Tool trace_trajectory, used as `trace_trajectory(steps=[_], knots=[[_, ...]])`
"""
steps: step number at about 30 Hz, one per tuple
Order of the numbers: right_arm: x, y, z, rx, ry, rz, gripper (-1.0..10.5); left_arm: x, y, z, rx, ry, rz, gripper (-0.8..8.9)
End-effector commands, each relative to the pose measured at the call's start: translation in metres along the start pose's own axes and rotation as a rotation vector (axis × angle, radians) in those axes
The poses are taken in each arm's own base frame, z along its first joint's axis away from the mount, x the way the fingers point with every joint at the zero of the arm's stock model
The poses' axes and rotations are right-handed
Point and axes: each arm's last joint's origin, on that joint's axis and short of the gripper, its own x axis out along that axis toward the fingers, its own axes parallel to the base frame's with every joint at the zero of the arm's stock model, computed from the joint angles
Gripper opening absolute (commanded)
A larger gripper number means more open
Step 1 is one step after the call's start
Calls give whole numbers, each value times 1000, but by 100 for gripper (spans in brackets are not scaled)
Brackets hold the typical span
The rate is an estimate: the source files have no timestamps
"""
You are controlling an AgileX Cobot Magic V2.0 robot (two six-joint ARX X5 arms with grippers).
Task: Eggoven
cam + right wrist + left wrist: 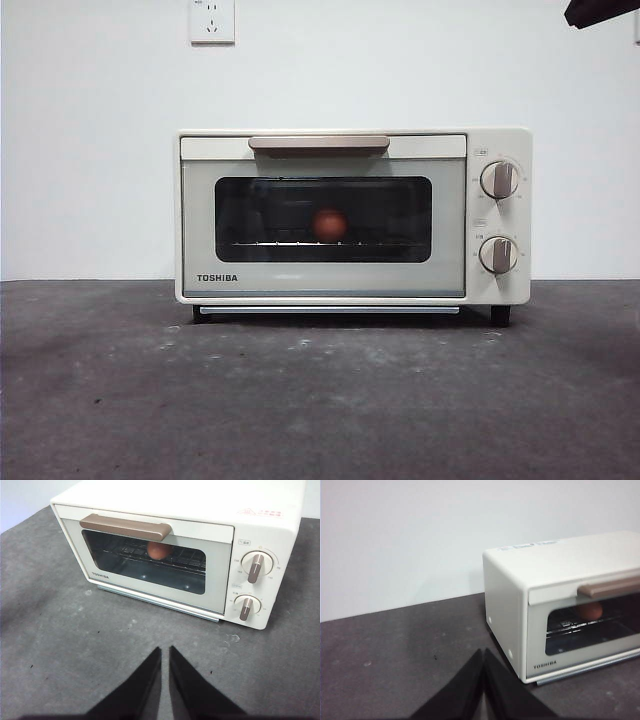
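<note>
The cream TOSHIBA toaster oven (350,215) stands in the middle of the table with its dark glass door closed. The reddish-brown egg (330,224) sits on the wire rack inside, seen through the glass. It also shows in the left wrist view (590,611) and in the right wrist view (159,550). My left gripper (484,652) is shut and empty, above the table off the oven's left side (505,610). My right gripper (165,650) is nearly shut and empty, in front of the oven (165,545). One arm shows as a black tip (600,10) at the top right corner.
The tan handle (319,143) runs along the door's top edge. Two knobs (499,180) (498,254) sit on the oven's right panel. A white wall with a socket (212,20) stands behind. The dark grey table (320,400) stretches in front.
</note>
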Motion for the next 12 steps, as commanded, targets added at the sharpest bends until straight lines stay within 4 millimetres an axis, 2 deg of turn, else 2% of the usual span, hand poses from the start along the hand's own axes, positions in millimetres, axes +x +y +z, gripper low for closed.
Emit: trace_trajectory(steps=[1,4,12], knots=[[0,2,2,2,-10,11,7,-6,-3,-24,22,-21,13,8],[0,2,2,2,-10,11,7,-12,-7,-49,21,-18,13,8],[0,2,2,2,-10,10,7,-17,-13,-92,8,34,10,8]])
